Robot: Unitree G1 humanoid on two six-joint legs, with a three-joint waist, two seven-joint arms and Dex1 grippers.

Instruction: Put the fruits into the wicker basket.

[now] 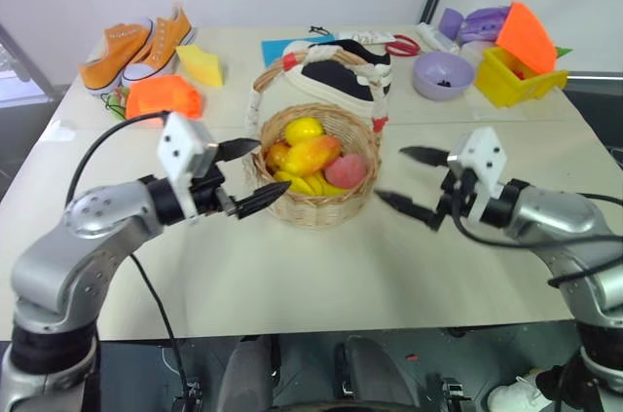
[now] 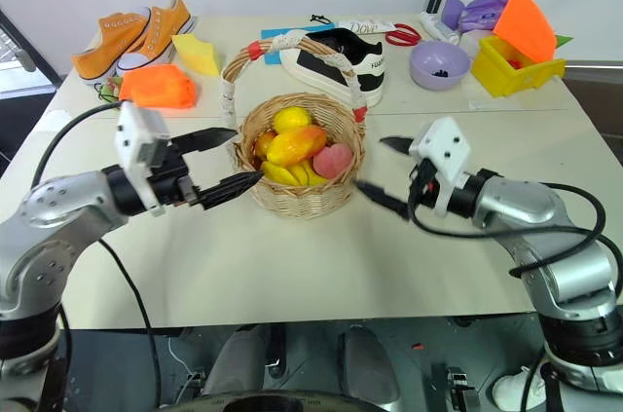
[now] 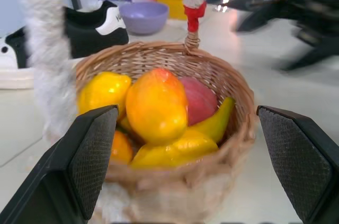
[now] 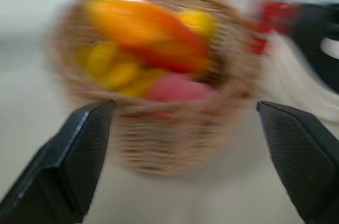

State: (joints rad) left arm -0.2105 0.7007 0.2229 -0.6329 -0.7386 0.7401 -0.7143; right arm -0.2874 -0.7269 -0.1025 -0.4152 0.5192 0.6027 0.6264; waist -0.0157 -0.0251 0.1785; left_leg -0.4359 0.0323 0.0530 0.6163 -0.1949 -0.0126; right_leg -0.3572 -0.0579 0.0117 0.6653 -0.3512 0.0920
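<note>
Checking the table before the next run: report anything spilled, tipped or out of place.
Nothing stands out. The wicker basket stands upright with the mango, the lemon and other fruit inside, none spilled on the table. Both grippers, left and right, are open and empty beside it.

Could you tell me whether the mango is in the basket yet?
In: the mango lies atop other fruit inside the wicker basket.
</note>
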